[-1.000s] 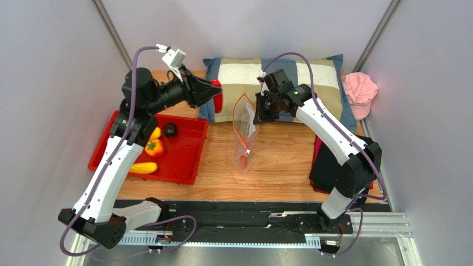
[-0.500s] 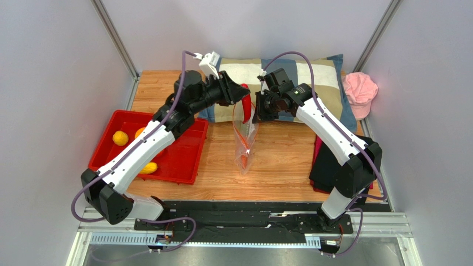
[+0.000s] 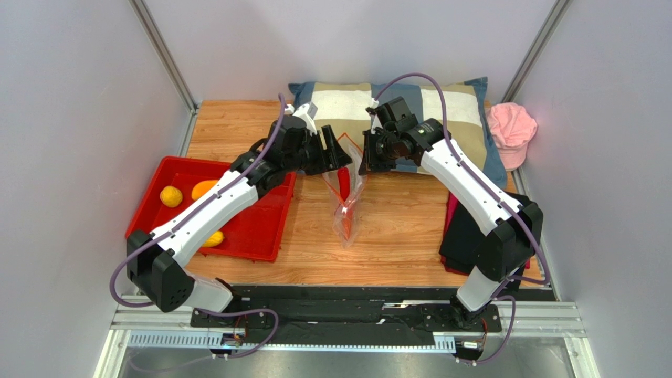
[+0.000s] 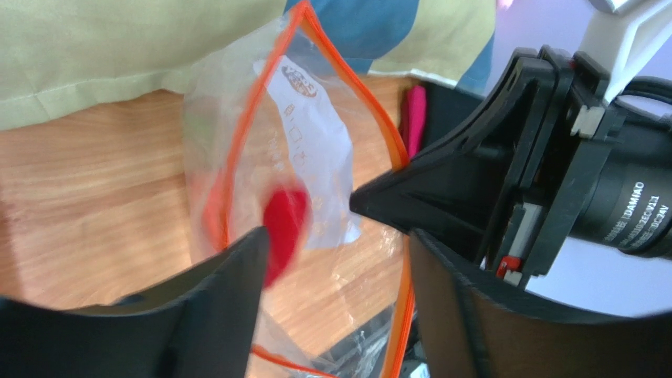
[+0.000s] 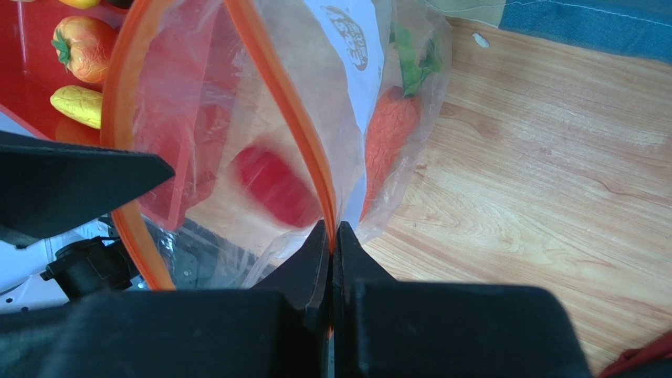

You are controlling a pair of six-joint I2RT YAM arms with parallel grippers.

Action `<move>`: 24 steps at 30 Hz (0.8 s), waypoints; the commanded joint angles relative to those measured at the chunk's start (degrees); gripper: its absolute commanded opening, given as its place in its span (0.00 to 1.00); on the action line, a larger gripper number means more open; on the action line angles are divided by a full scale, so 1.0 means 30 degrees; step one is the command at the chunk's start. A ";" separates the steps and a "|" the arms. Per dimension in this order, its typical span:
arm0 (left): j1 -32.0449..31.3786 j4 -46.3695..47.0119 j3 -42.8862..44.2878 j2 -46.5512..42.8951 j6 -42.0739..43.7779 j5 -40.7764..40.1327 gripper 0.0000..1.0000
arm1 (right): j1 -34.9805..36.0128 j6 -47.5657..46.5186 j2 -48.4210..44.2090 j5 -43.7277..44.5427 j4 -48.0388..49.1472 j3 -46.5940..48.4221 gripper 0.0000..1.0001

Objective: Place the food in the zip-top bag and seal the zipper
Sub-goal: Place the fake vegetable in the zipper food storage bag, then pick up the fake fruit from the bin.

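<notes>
The clear zip-top bag (image 3: 348, 206) hangs upright over the wooden table, its mouth wide open. My right gripper (image 5: 331, 228) is shut on the bag's orange zipper (image 5: 290, 110) edge and holds it up. My left gripper (image 4: 335, 236) stands open right over the bag's mouth. A blurred small red piece (image 4: 282, 228) of food sits loose inside the bag just below the left fingers, with no finger gripping it. An orange carrot (image 5: 390, 134) with a green top lies at the bag's bottom. Yellow and orange fruits (image 3: 170, 196) remain in the red tray (image 3: 260, 228).
A checked pillow (image 3: 394, 102) lies behind the bag. A pink cap (image 3: 511, 130) sits at the back right and a dark folded item (image 3: 461, 228) by the right arm. The two grippers are close together at the bag's mouth.
My left arm moved a little sideways and down to the bag's mouth carrying the red piece. Its jaws have opened and the piece is now inside the bag. The right gripper kept still.
</notes>
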 commanded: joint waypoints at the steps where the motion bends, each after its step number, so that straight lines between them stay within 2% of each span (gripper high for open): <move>1: -0.0040 -0.0877 0.2952 -0.0834 0.2399 0.0886 0.78 | -0.0013 -0.0106 -0.1065 0.0387 0.0638 0.0431 0.00; 2: 0.0019 -0.1169 0.3421 -0.1358 0.4060 0.1352 0.81 | -0.0013 -0.0135 -0.1268 0.0416 0.0638 0.0373 0.00; 3: 0.0338 -0.1462 0.4267 -0.1682 0.5034 0.1588 0.91 | -0.0013 -0.0194 -0.1299 0.0503 0.0638 0.0343 0.00; 5: 0.1157 -0.3005 0.5004 -0.2587 0.7604 0.3102 0.95 | -0.0013 -0.0399 -0.1590 0.0620 0.0638 0.0255 0.00; 7: 0.3293 -0.5029 0.5827 -0.3031 0.9227 0.3844 0.99 | -0.0042 -0.0603 -0.1796 0.0709 0.0638 0.0051 0.00; 8: 0.4518 -0.6344 0.5654 -0.3613 1.0103 0.5935 0.99 | -0.0042 -0.0604 -0.1885 0.0709 0.0638 -0.0037 0.00; 9: 0.5749 -0.7054 0.5072 -0.3938 1.2026 0.7261 0.99 | -0.0042 -0.0604 -0.2030 0.0709 0.0696 -0.0096 0.00; 10: 0.8053 -0.7815 0.4631 -0.4289 1.3235 0.8231 0.99 | -0.0042 -0.0633 -0.2090 0.0709 0.0668 -0.0184 0.00; 11: 0.9120 -0.9215 0.4163 -0.4873 1.4436 0.8908 0.99 | -0.0042 -0.0692 -0.2120 0.0709 0.0668 -0.0214 0.00; 12: 1.0233 -1.0099 0.3404 -0.5082 1.7493 0.9727 0.99 | -0.0042 -0.0721 -0.2178 0.0709 0.0668 -0.0214 0.00; 13: 1.2158 -1.1123 0.3106 -0.5142 1.9090 1.0257 0.99 | -0.0042 -0.0751 -0.2207 0.0767 0.0668 -0.0214 0.00; 14: 1.3105 -1.3395 0.2900 -0.4939 2.0585 1.0204 0.98 | -0.0042 -0.0838 -0.2208 0.0767 0.0668 -0.0214 0.00; 15: 1.4159 -1.4462 0.2376 -0.4734 2.3704 1.0320 0.97 | -0.0042 -0.0868 -0.2179 0.0767 0.0639 -0.0243 0.00; 17: 1.6593 -1.6977 0.1934 -0.3914 2.6593 1.0324 0.94 | -0.0042 -0.0868 -0.2150 0.0709 0.0609 -0.0301 0.00; 19: 1.7738 -1.7547 0.0647 -0.3213 2.9701 0.9100 0.94 | -0.0042 -0.0838 -0.2149 0.0592 0.0609 -0.0418 0.00; 20: 1.8788 -1.7375 0.0149 -0.3093 3.0524 0.8598 0.93 | -0.0042 -0.0810 -0.2149 0.0563 0.0609 -0.0506 0.00; 24: 2.0670 -1.5531 -0.2953 -0.2302 3.4125 0.6106 0.91 | -0.0042 -0.0956 -0.2266 0.0620 0.0580 -0.0682 0.00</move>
